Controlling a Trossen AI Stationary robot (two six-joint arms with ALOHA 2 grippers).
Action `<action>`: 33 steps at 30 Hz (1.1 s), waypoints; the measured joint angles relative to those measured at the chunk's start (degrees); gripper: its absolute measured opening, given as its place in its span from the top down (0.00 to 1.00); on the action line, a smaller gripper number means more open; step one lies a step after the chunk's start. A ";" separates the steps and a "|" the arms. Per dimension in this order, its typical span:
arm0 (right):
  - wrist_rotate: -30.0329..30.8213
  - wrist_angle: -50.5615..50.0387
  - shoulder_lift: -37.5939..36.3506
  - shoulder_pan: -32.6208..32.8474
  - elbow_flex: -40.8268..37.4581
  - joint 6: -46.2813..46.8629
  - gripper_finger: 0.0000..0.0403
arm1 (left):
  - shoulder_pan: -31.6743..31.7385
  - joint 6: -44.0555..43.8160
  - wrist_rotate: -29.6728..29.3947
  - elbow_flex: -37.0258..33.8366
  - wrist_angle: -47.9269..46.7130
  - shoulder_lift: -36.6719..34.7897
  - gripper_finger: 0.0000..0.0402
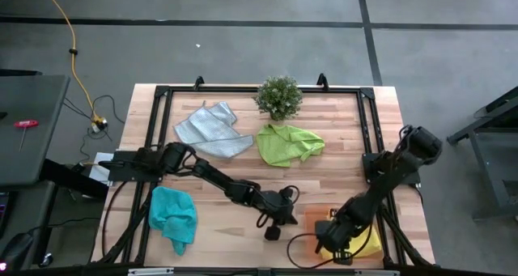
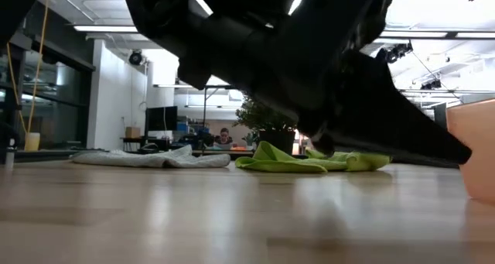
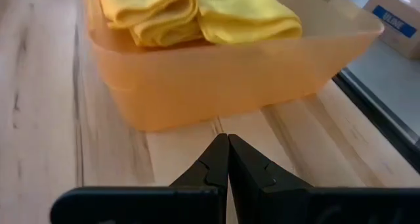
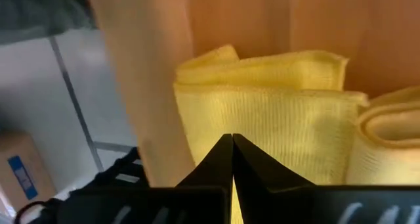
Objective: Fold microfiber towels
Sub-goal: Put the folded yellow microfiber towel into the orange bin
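Already folded: two yellow towels (image 3: 197, 17) side by side in the orange tray (image 3: 216, 86) at the table's (image 1: 340, 187) near right corner. Still loose: teal towel (image 1: 172, 215) near the left front edge, grey towel (image 1: 210, 129) at the far left, green towel (image 1: 287, 143) at the far middle, just before the potted plant (image 1: 279, 96).

Left gripper (image 3: 228, 159) empty, fingers pressed together, low over bare wood just beside the tray. Right gripper (image 4: 232, 159) likewise shut on nothing, hovering directly over the yellow towels inside the tray.

Likely next: one of the loose towels. Teal nearest the left arm's base, though behind its gripper; green roughly midway between both arms. Nothing in the way on the open wood. Fingers to spread first.
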 joint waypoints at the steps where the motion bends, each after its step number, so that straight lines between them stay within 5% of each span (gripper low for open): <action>1: 0.03 -0.16 0.75 0.03 0.00 0.61 1.00 | -0.16 0.00 0.01 0.01 0.02 0.00 1.00; 19: 1.21 4.75 8.76 -0.78 0.00 3.38 1.00 | -0.40 2.54 0.62 0.06 5.21 -0.09 1.00; 33: 9.44 11.76 9.23 -3.56 0.04 6.14 1.00 | -0.40 2.50 0.49 0.05 4.43 -0.09 1.00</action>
